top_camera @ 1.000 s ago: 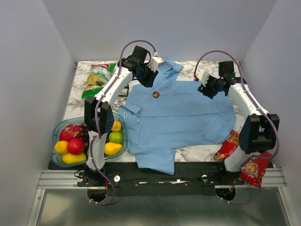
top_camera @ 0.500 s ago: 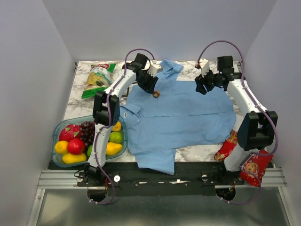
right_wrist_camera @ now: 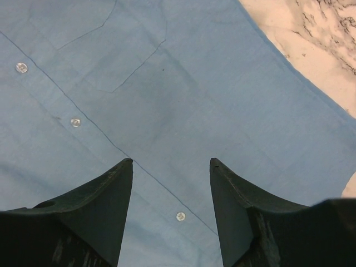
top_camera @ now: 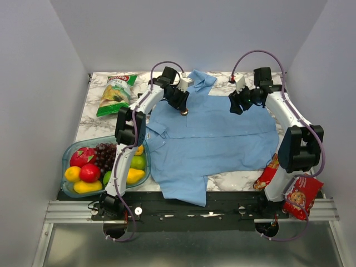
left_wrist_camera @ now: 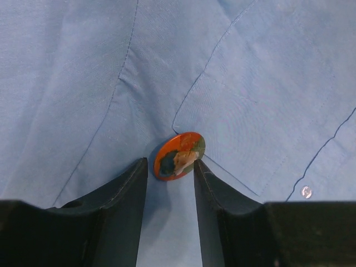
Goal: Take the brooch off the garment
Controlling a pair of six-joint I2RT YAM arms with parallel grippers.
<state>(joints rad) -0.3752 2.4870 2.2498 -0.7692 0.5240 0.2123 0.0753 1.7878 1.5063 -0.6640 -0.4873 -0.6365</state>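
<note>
The garment [top_camera: 211,139] is a light blue short-sleeved shirt spread flat on the marble table. A small round brooch [top_camera: 183,112], orange-red with a picture on it, is pinned near the chest pocket; it also shows in the left wrist view [left_wrist_camera: 179,155]. My left gripper [left_wrist_camera: 170,164] is open just above the cloth, its tips on either side of the brooch's near edge, not closed on it. My right gripper [right_wrist_camera: 171,162] is open over the shirt's button front [right_wrist_camera: 180,216], holding nothing; in the top view it [top_camera: 236,104] hovers at the shirt's far right.
A snack bag [top_camera: 115,93] lies at the far left. A blue bowl [top_camera: 68,152] of fruit sits at the near left. Red snack packets [top_camera: 269,173] lie by the right arm's base. Grey walls close in on three sides.
My left gripper has moved right and down toward the brooch, now straddling it. My right gripper has shifted left over the shirt.
</note>
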